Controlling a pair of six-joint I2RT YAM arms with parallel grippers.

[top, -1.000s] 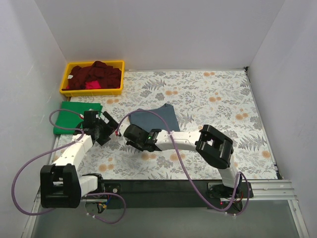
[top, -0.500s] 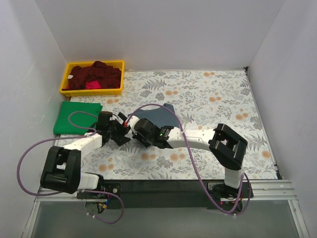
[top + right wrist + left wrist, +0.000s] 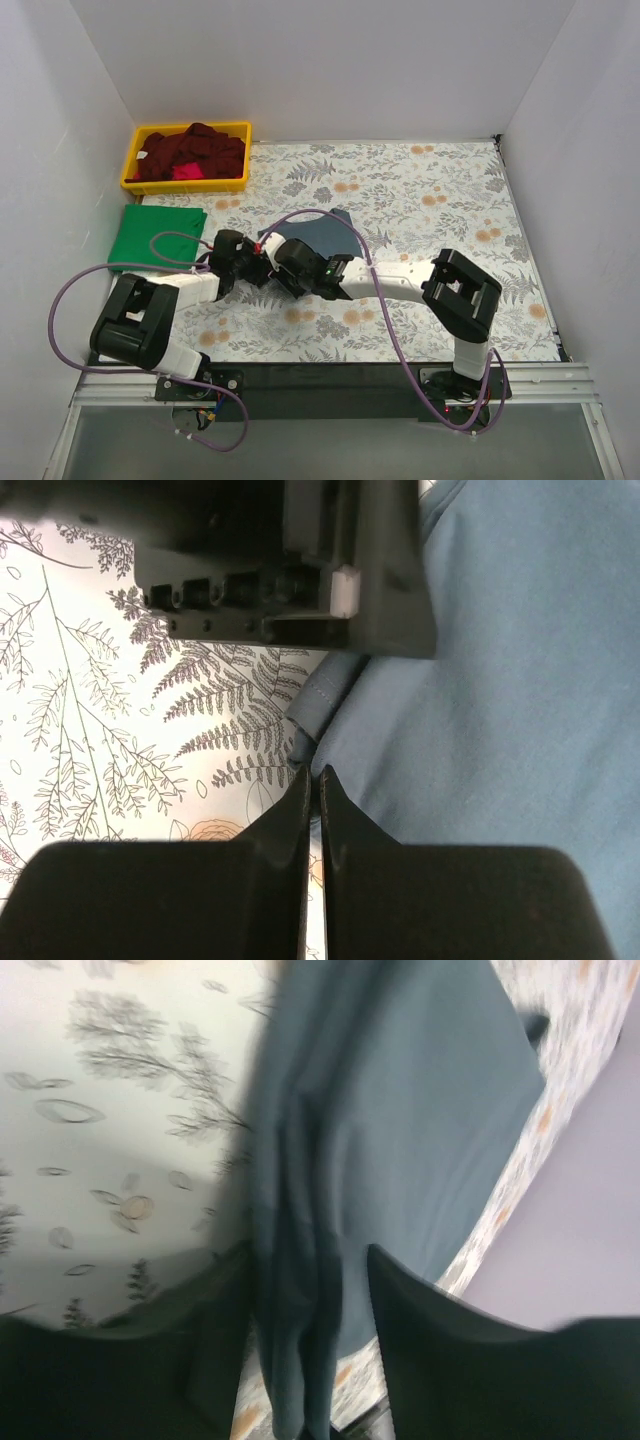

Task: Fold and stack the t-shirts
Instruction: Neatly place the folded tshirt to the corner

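Two pincers: right pincer [image 3: 312, 776] pressed together, left pincer [image 3: 305, 1260] (blurred) astride slate-blue shirt [image 3: 420, 1110], grip unclear.

slate-blue shirt [image 3: 332, 233] | green shirt [image 3: 155, 237] | yellow bin [image 3: 186, 185] | floral cloth [image 3: 430, 215]

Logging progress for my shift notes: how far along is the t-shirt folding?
Done: the green shirt lies folded at far left. In hand: the slate-blue shirt, bunched in the left gripper, the right gripper shut at its edge. Left: the dark red and pink shirts heaped in the yellow bin.
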